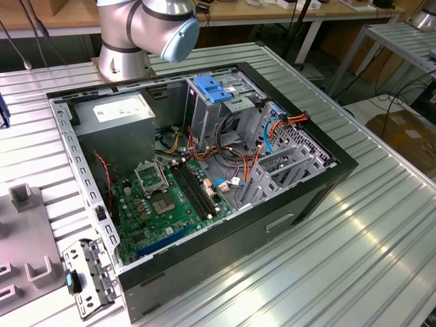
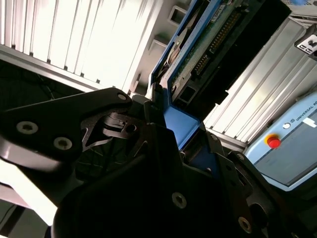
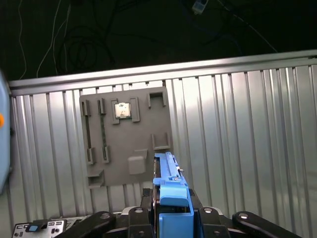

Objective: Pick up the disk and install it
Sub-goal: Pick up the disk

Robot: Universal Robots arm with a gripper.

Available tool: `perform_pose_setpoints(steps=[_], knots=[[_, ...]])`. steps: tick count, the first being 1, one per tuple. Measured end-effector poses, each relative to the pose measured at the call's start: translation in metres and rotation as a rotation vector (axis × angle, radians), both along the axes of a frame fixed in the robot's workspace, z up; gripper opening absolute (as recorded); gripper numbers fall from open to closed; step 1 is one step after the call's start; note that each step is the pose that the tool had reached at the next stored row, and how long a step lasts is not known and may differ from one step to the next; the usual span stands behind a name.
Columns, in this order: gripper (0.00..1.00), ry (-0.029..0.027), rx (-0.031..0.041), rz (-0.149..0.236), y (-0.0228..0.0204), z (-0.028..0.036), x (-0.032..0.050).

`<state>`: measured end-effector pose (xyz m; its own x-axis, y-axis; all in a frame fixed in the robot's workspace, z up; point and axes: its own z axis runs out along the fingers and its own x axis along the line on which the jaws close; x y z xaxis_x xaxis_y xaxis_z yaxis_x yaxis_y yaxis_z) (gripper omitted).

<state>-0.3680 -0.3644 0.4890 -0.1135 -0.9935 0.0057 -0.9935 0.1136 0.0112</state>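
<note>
Closest in, the black jaws are clamped together on the disk (image 3: 171, 198). One blue rail of it sticks out between them in the first wrist view. In the second wrist view the same disk (image 2: 198, 54) shows edge-on, with its green board and connector strip facing out and blue plastic framing it. It is held up off the ribbed metal counter (image 3: 237, 129), close to one edge of the grey holder plate (image 3: 126, 144).

That plate lies flat on the counter and carries several raised pockets. One small square chip (image 3: 122, 110) sits in one of them. Off to one side of the plate is a single pale-blue teach pendant (image 2: 287, 148) with one red button (image 2: 272, 141).

In the exterior view the plate (image 1: 34, 235) is at the far left. Just to the right of it lies one metal bracket (image 1: 85, 276) with a blue clip. Further right again is one open black computer case (image 1: 293, 211). Inside the case I count one green motherboard (image 1: 163, 197), one grey power-supply box (image 1: 116, 109), one blue latch piece (image 1: 211, 88) on top of the drive cage, and a tangle of orange and red cables (image 1: 272, 129). The arm (image 1: 146, 24) rises behind the case.
</note>
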Motion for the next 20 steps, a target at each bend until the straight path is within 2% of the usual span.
perform_pose_setpoints(steps=[5,8,14,20], knots=[[0.37,-0.0001,-0.0021,-0.009,0.0000,0.0000,0.0196],[0.37,0.0000,-0.0021,-0.011,0.0000,0.0000,0.0256],[0.37,0.0000,-0.0021,-0.012,-0.0013,0.0000,0.0316],[0.37,0.0000,-0.0021,-0.013,-0.0014,0.0000,0.0330]])
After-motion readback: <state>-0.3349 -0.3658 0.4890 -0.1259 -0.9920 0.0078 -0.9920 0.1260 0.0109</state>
